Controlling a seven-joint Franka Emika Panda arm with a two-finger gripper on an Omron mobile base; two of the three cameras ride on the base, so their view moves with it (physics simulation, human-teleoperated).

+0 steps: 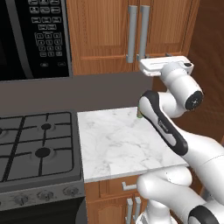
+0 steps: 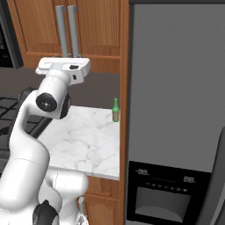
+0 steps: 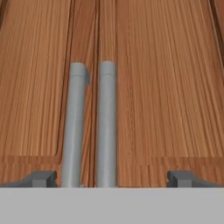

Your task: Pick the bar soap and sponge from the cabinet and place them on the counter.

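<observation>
Your cabinet (image 1: 109,35) is brown wood with both doors shut, above the white marble counter (image 1: 118,144); soap and sponge presumably sit behind those doors, unseen. The twin grey bar handles (image 3: 89,127) run side by side at the door seam. They look rigid and smooth, so grip one mid-length. Your tool (image 3: 111,178), fully spread and empty, faces the handles' lower ends.
</observation>
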